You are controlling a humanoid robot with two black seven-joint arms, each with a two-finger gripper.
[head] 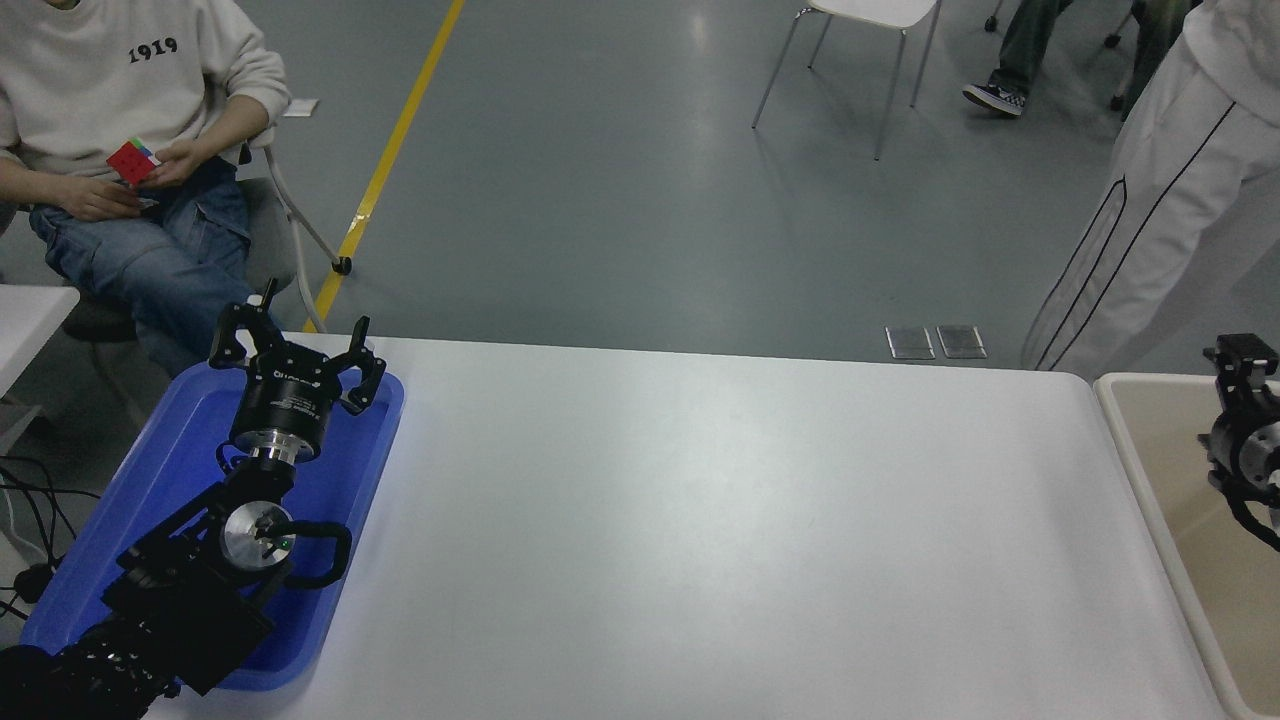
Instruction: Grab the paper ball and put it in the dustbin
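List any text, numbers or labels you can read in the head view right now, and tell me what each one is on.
"1919": black print on the chest of the seated person's cream sweatshirt, top left.
White lettering on the black body of the left hand, above the blue tray: too small and blurred to read.
Right hand, dustbin, white table: no readable text.
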